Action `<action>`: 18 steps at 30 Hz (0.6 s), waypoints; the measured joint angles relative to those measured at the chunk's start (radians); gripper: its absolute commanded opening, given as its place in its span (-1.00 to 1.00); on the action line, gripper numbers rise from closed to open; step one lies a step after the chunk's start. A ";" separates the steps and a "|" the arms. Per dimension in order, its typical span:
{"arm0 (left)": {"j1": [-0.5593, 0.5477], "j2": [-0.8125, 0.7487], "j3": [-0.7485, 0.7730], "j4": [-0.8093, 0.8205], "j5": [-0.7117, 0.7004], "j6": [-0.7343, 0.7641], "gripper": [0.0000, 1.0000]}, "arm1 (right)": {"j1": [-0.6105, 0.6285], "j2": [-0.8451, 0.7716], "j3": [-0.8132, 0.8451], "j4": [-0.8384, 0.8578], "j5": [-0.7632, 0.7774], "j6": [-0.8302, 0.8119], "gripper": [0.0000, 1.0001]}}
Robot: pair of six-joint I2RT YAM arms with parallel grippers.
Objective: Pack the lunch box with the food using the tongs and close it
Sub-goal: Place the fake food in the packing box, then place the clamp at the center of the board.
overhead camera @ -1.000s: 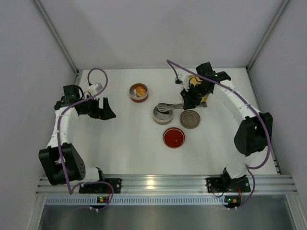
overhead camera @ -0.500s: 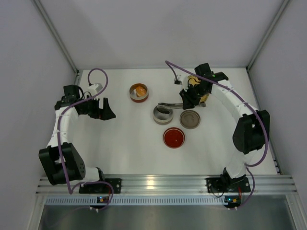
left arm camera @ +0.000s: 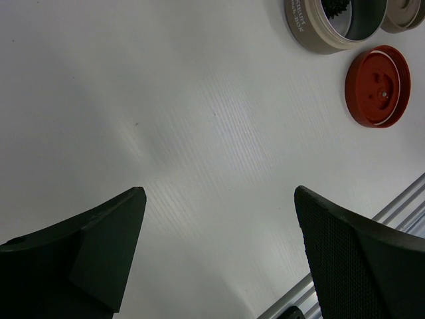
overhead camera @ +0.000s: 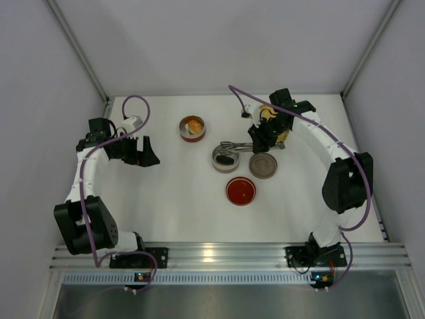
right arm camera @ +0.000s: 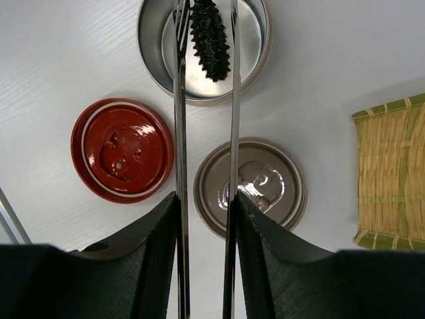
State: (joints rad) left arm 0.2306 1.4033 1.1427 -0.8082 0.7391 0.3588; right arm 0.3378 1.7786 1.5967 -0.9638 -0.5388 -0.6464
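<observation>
2 tins, 2 lids, 1 black piece, R fingers grip 1 tongs, L fingers open.

The left pincer stands wide open above the white bench, well apart from a red lid; a grey tin lies just beside that lid.

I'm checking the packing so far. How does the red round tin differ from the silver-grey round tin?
The red round tin holds a rounded orange chunk; the silver-grey round tin holds an elongated spiky black piece. The red tin stands apart to the left; the silver-grey tin has the slim silver metal tongs reaching over it. Both are round, open and upright.
</observation>
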 measured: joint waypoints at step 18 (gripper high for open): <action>0.000 -0.014 0.000 0.000 0.002 0.002 0.97 | -0.307 -0.136 0.000 0.025 -0.065 0.091 -0.36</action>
State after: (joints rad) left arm 0.2306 1.3888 1.1427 -0.8085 0.7406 0.3611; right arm 0.0307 1.6424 1.5963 -0.9390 -0.6041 -0.5552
